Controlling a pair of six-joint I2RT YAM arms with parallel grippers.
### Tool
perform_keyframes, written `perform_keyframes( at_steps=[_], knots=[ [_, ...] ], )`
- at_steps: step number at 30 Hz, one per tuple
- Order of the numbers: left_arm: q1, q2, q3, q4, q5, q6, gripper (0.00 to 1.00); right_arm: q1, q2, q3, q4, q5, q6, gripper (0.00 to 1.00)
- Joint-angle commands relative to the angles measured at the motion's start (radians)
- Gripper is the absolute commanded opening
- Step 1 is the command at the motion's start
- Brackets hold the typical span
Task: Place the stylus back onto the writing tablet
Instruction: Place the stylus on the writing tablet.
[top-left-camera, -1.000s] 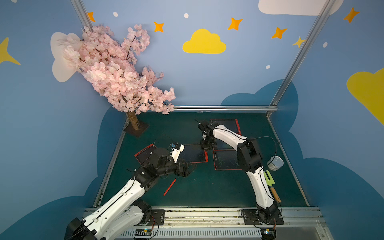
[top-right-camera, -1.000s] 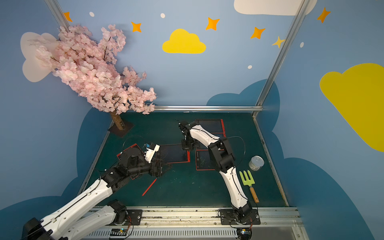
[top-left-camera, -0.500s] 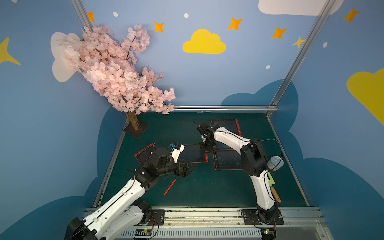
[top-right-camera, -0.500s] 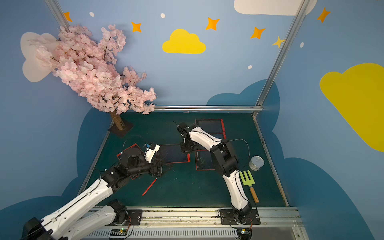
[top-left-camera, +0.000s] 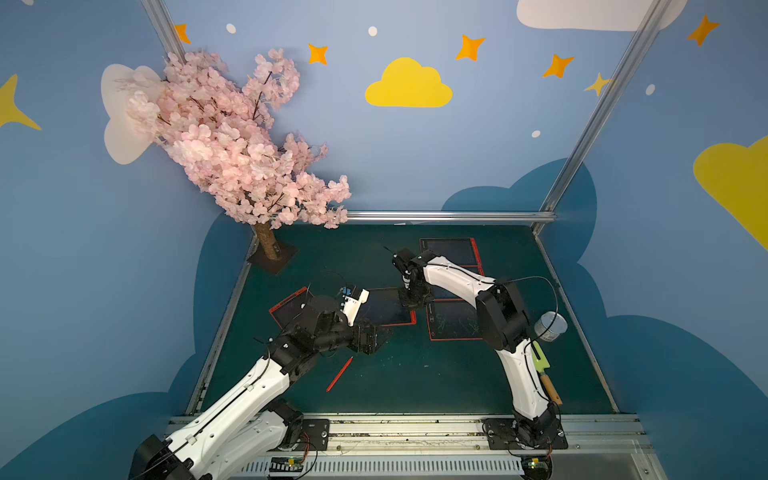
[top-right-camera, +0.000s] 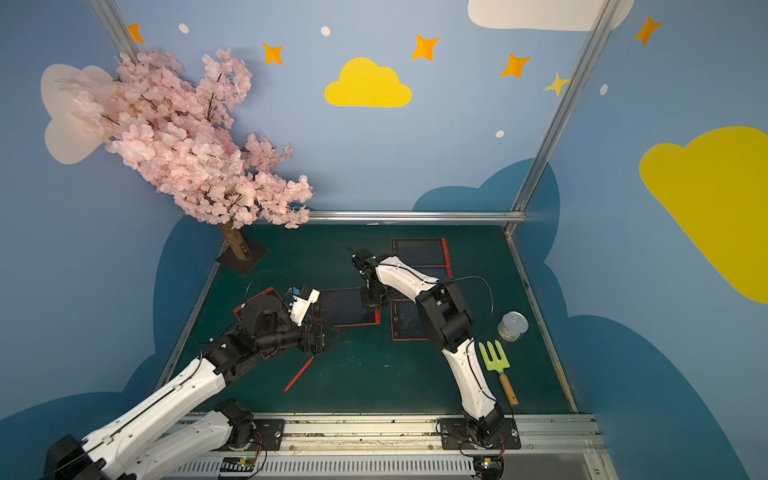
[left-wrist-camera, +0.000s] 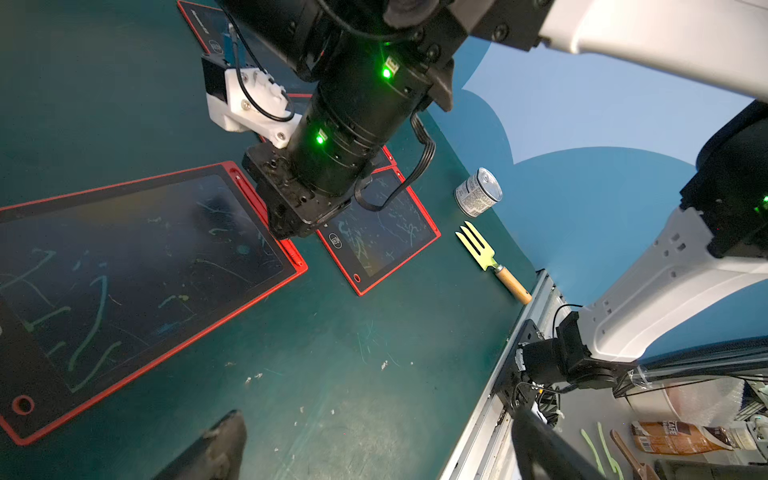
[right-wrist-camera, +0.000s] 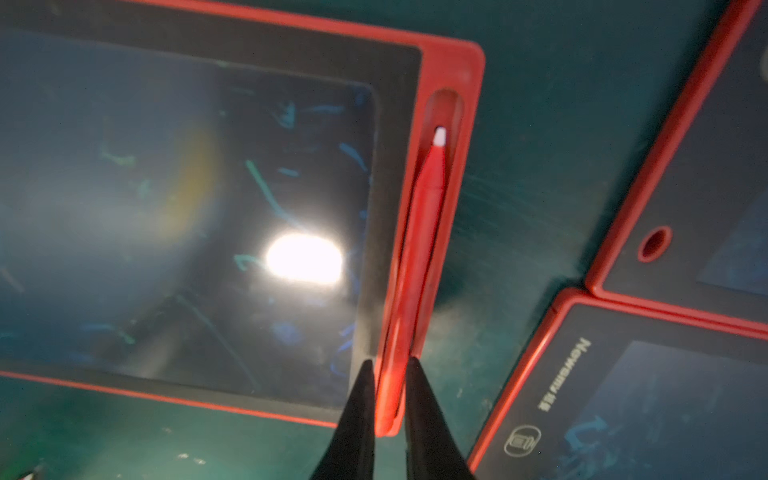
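On the green mat (top-left-camera: 415, 390), starting from the left, a pink blossom tree (top-left-camera: 232, 145) stands in the far corner. The first red-framed tablet (top-left-camera: 286, 308) lies partly under the left arm. The left gripper (left-wrist-camera: 374, 449) hangs low over the mat with its fingers spread wide and nothing between them. Near it a loose red pen (top-left-camera: 339, 374) lies straight on the mat, apart from every tablet.

Next comes the writing tablet (right-wrist-camera: 187, 187), whose red edge toward the right arm carries a long slot (right-wrist-camera: 446, 108). The stylus (right-wrist-camera: 419, 232) lies in that slot, its white tip pointing into the rounded end. The right gripper (right-wrist-camera: 390, 363) stands over the stylus's rear end with its fingers (right-wrist-camera: 357, 415) close on either side. The blurred wrist view does not show whether they pinch the stylus or only flank it.

Farther right lie a near, a middle and a far tablet (top-left-camera: 449, 251), just beside each other. A sealed tin can (top-right-camera: 512, 326) stands upright by the mat's right edge, its contents hidden. A green garden fork (top-right-camera: 494, 357) with a wooden handle lies just in front of it.

Compared with a second ago, the right arm's elbow sits slightly closer to the can, while its gripper is over the same tablet edge. The left arm, the loose pen and all the tablets lie as they did.
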Motion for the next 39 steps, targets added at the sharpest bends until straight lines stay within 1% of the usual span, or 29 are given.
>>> perform_keyframes(
  at_steps=[1,11,14,18,29,32,39],
  knots=[
    [-0.002,-0.005,0.014,-0.004,0.004,0.004,0.98,0.004,0.023,0.007,-0.018,0.017,0.012,0.15],
    [-0.002,0.003,0.019,-0.004,0.009,0.005,0.98,-0.001,0.040,0.014,-0.019,0.040,0.018,0.08],
    [-0.002,0.002,0.019,-0.005,0.009,0.006,0.98,-0.003,0.045,0.020,-0.022,0.042,0.018,0.08],
    [-0.002,0.003,0.019,-0.004,0.010,0.006,0.98,-0.005,0.060,0.040,-0.037,0.042,0.017,0.08],
    [-0.002,0.003,0.018,-0.004,0.010,0.005,0.99,-0.005,0.029,0.041,-0.035,0.039,0.010,0.15],
    [-0.002,0.003,0.017,-0.004,0.010,0.005,0.99,-0.006,0.016,0.040,-0.035,0.039,0.006,0.15],
    [-0.002,0.000,0.016,-0.004,0.009,0.006,0.99,-0.011,0.000,0.047,-0.030,0.034,0.001,0.12]
  ],
)
